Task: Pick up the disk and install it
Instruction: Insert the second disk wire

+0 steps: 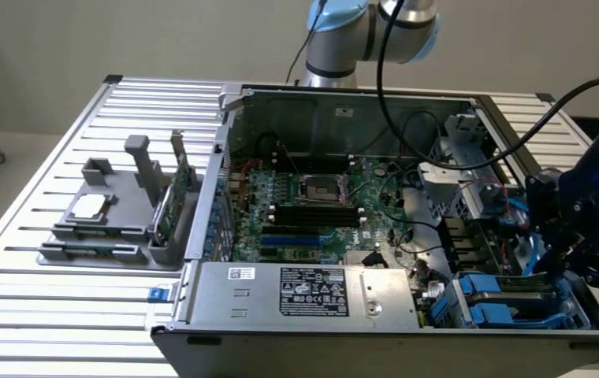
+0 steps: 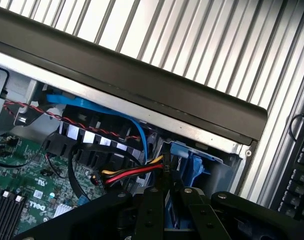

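Exterior view: disk (image 1: 512, 287), long axis nine-to-three, lies at eight o'clock just beside the gripper (image 1: 571, 260), whose opening cannot be told.

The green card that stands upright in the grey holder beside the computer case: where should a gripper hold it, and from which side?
Grip the green card by its top edge, coming straight down. It stands on edge in a slot of the grey holder, so only the upper part is free, and the case wall stands close beside it, which probably blocks a sideways approach.
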`<state>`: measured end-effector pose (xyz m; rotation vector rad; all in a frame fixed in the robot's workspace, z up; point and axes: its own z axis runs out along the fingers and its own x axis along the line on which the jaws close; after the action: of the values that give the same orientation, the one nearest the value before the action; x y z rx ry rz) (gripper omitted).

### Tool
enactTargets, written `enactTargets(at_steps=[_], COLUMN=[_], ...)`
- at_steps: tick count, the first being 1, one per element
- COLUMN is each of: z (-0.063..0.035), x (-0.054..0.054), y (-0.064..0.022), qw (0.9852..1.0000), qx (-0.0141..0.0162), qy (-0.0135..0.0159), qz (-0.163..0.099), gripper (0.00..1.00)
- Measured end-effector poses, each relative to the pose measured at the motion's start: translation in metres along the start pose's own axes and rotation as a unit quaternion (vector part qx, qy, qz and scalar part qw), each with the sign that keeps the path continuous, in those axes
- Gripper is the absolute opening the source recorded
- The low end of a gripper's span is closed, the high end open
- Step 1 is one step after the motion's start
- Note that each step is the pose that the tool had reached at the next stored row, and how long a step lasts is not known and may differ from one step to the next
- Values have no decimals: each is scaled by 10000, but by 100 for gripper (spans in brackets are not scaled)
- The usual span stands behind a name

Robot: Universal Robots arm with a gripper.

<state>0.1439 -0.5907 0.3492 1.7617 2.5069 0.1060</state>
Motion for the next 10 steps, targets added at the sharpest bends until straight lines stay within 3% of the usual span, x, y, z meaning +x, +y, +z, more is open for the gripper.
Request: enactTargets(at_steps=[2,6,8,10], z=[-8,-12,-14,-13], x=[0,0,0,1], y=[-1,-5,-6,-8], qw=[10000,10000,9999,9999], qx=[-4,15,37,65], qy=[16,19,-4,-46], qz=[32,91,111,129], gripper=[17,17,17,17])
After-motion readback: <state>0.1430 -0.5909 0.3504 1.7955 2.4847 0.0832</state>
